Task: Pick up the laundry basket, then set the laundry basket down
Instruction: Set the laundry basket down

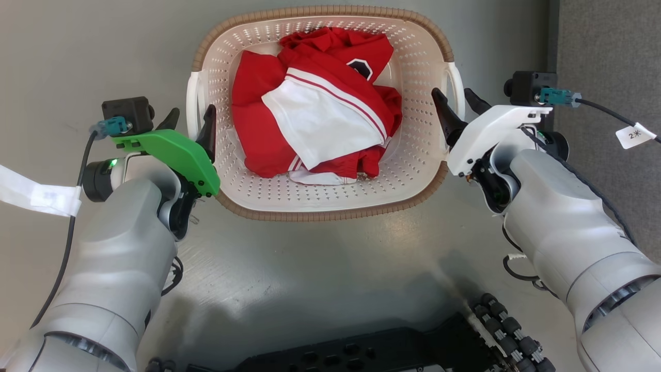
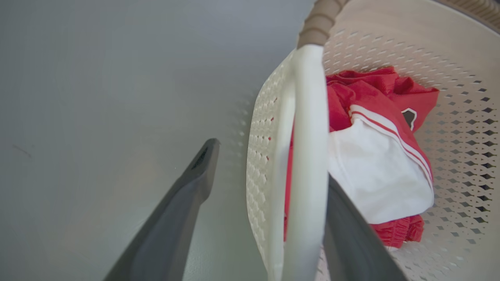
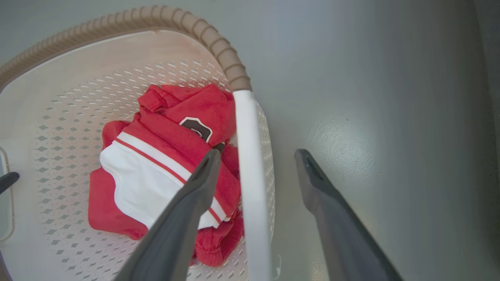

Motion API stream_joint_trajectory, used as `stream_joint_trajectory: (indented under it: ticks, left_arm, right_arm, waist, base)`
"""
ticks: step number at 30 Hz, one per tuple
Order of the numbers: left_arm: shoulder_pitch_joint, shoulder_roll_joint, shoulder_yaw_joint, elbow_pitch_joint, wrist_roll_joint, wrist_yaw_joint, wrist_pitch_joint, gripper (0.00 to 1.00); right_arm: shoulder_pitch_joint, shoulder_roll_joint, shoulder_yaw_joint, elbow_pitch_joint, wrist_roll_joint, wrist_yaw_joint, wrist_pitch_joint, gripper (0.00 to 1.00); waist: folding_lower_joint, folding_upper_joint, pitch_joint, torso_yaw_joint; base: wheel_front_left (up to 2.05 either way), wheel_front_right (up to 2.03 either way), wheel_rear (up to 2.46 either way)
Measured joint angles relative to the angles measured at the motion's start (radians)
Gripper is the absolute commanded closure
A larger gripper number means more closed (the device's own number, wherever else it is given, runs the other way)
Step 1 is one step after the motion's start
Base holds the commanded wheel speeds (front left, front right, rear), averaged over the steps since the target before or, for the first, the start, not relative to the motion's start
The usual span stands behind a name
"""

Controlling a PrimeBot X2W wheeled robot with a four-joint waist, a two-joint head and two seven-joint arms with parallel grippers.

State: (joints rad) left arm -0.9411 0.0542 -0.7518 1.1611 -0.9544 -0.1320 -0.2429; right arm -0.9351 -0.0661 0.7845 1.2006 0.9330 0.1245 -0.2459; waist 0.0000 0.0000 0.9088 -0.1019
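Two grippers flank the laundry basket [image 1: 233, 207], which sits on the grey floor [image 1: 330, 268] straight ahead. At the left, the left gripper [image 1: 191, 123] stands wide open astride the white left handle [image 1: 192, 101]: outer finger over bare floor and apart from the handle, inner finger inside the basket beside it, nothing clamped. Mid-basket, red and white clothes [image 1: 310, 103] lie heaped against the perforated wall. At the right, the right gripper [image 1: 459, 107] is likewise spread across the right handle [image 1: 457, 82], one finger inside over the clothes, one outside, gripping nothing.
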Motion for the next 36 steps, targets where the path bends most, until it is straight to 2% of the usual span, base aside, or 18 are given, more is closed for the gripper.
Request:
stream_joint_trajectory:
  ticks: [10, 20, 26, 36]
  left_arm:
    - [0.000, 0.000, -0.023, -0.001, 0.000, 0.000, 0.000, 0.00]
    - [0.023, -0.001, -0.041, -0.008, 0.000, 0.000, -0.006, 0.00]
    - [0.052, -0.002, -0.054, -0.026, 0.000, 0.000, -0.006, 0.00]
    - [0.098, 0.019, -0.002, -0.122, 0.045, 0.000, -0.006, 0.00]
  right_arm:
    - [0.001, 0.002, 0.000, 0.006, 0.000, 0.000, -0.002, 0.00]
    - [0.005, -0.001, -0.005, 0.008, -0.007, 0.000, -0.002, 0.00]
    - [0.034, -0.018, -0.008, -0.017, -0.029, 0.000, -0.002, 0.00]
    - [0.101, -0.044, -0.053, -0.112, -0.073, 0.000, -0.005, 0.00]
  waist:
    - [0.0000, 0.0000, -0.032, 0.001]
    - [0.0000, 0.0000, -0.109, 0.000]
    - [0.0000, 0.0000, -0.183, 0.002]
    - [0.0000, 0.0000, -0.334, 0.013]
  base:
    - [0.00, 0.00, 0.00]
    - [0.00, 0.00, 0.00]
    - [0.00, 0.00, 0.00]
    - [0.00, 0.00, 0.00]
